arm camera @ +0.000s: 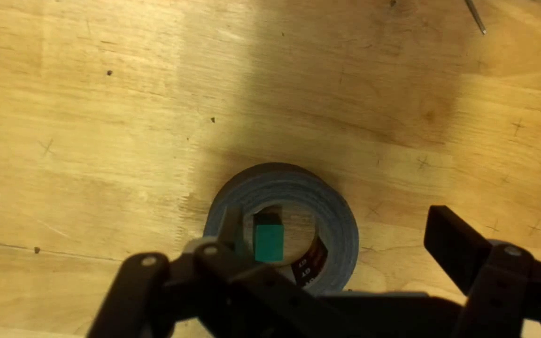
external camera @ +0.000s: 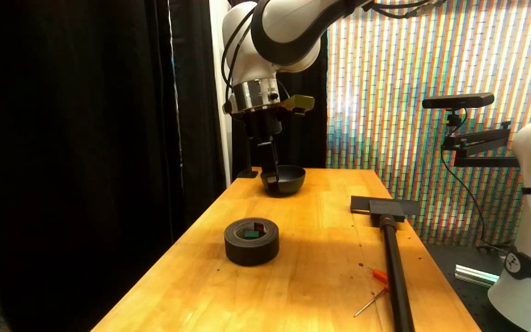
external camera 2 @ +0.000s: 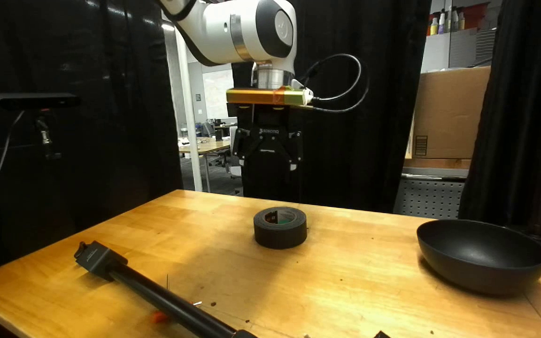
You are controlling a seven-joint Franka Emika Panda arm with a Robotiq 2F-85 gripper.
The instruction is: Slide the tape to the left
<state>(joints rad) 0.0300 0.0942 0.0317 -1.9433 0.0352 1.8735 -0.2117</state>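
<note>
Black curtain [external camera 2: 359, 155] kinda eats the tips of the end effector [arm camera: 338, 223] in an exterior view, but the wrist view shows them spread, 1 hiding some of the tape [external camera 2: 280, 238] on the tabletop [external camera: 321, 276]. Long black tool [external camera: 397, 272] is cut off, partly covering something orange [external camera: 380, 275]; bowl [external camera: 293, 182] is partly blocked in an exterior view.

In an exterior view the tape [external camera 2: 280, 237] lies flat on the desk [external camera 2: 355, 253], hole upward, near the far edge. It is a squat, dark grey-black roll, its layers showing as rings; green shows within the hole, and a dark red label [arm camera: 309, 263] with pale lettering marks the inner wall.
</note>
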